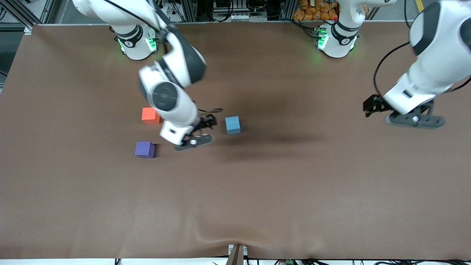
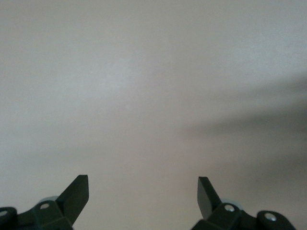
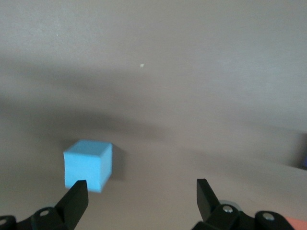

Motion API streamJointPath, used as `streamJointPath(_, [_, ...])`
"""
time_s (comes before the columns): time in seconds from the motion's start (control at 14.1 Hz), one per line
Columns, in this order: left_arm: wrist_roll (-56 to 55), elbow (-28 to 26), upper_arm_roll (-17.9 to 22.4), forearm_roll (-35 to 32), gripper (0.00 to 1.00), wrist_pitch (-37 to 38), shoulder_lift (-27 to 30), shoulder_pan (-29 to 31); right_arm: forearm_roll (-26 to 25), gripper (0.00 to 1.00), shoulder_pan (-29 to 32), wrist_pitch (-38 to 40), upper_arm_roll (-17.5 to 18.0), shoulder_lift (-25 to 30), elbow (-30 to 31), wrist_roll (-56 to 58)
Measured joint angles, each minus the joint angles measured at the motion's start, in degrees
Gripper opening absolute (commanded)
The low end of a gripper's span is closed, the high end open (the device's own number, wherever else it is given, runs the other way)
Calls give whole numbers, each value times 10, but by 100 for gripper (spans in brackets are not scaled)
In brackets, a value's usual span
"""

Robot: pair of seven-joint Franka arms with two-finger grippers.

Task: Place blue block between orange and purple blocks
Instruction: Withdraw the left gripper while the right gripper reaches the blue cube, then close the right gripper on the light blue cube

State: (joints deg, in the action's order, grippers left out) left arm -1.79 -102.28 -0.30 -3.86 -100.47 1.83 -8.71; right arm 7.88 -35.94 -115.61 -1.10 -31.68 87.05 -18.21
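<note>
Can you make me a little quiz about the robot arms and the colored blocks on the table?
1. True or false: the right gripper is holding the blue block.
2. Which block sits nearest the front camera? A) orange block B) purple block C) blue block
3. Fill in: the left gripper hangs over bare ____, moving.

Key:
1. False. Its fingers are open and the blue block sits free on the table beside it.
2. B
3. table
</note>
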Motion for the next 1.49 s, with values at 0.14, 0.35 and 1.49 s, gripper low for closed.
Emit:
streamJointPath(0.14, [0,26,2,17,100,48,20,4,0,100,-18,-17,0,-27,-1,-24])
streamJointPath(0.35, [0,55,2,28,100,81,27,14,0,100,-33,-16,0,-33,-2,-29])
streamJointPath(1.49, [-19,62,-34,32,100,117,35,51,14,100,-86,-136,0,-65,52,-110])
